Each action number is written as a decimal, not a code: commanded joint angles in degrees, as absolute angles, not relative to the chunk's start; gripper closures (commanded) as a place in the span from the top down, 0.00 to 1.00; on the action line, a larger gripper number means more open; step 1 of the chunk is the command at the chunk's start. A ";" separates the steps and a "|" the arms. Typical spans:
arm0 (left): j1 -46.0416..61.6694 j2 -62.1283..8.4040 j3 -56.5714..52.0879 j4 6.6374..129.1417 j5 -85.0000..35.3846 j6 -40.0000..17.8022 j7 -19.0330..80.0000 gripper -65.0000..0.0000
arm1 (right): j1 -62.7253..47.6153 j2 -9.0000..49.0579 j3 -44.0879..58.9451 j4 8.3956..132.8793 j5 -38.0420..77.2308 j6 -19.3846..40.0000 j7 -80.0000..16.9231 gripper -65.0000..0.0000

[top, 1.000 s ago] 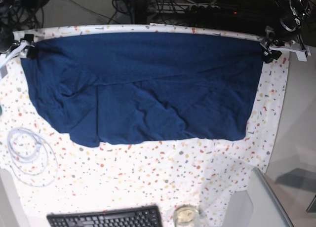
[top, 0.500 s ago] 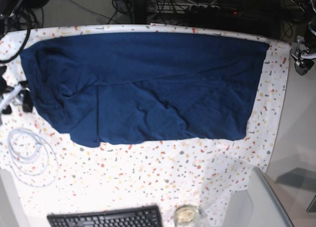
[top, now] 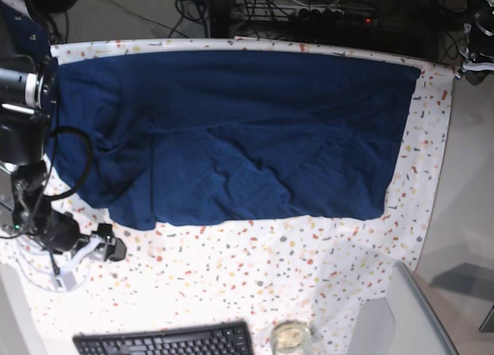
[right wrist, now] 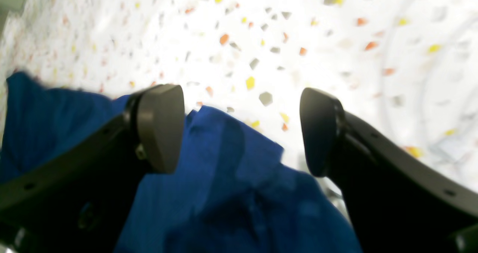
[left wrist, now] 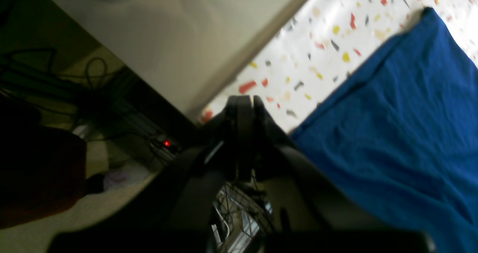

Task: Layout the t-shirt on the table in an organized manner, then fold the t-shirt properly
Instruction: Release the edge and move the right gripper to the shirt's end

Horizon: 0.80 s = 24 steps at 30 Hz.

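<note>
Two grippers, very different states. Right gripper [right wrist: 242, 130]: jaws wide apart, nothing held, right at a rumpled bit of hem on the t-shirt [top: 231, 131], near the corner of the table [top: 255, 270] on the right arm's side, towards the keyboard [top: 166, 341] edge. Left gripper [left wrist: 244, 103]: pressed fully together, empty, out past the corner on the left arm's side, clear of the fabric. T-shirt spread along the edge away from the keyboard, corner to corner, wrinkly in the middle and not yet folded. Biggest risk, probably: pinching only the top layer of that bunched hem, then dragging a crease across instead of smoothing. Also possible: catching the table's cloth along with the fabric and shifting everything. Worth closing low and square on the hem.
</note>
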<state>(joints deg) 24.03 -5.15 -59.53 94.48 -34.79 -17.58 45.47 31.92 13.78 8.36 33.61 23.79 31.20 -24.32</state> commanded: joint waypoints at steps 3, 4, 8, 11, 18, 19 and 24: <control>24.57 -6.11 -59.82 95.25 -35.47 -17.63 44.18 0.00 | 37.23 14.73 2.77 24.92 24.48 28.35 -14.81 0.69; 24.57 -6.11 -59.82 95.25 -35.47 -17.63 44.18 0.00 | 37.93 14.64 1.27 22.55 24.48 27.47 -12.18 0.69; 24.57 -6.11 -59.82 95.25 -35.47 -17.63 44.18 0.00 | 39.08 13.67 -3.91 16.04 24.57 22.81 -3.91 0.69; 24.57 -6.11 -59.82 95.16 -35.38 -17.63 44.18 0.00 | 38.46 13.58 -7.08 15.87 24.57 21.49 -3.21 0.69; 24.22 -6.29 -59.82 92.00 -35.38 -17.63 44.09 0.00 | 36.00 11.91 -8.13 15.96 24.57 21.49 -3.21 0.68; 24.22 -6.29 -59.82 91.47 -35.38 -17.63 44.09 0.00 | 36.00 11.82 -8.13 15.96 24.57 21.49 -3.21 0.66; 24.13 -6.37 -59.82 90.15 -35.30 -17.63 44.00 0.00 | 35.91 11.74 -7.87 16.04 24.57 21.49 -4.00 0.11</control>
<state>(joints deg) 23.83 -5.28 -59.48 89.34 -34.72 -17.50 45.21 34.04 11.05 -8.21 15.31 24.03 21.04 -5.10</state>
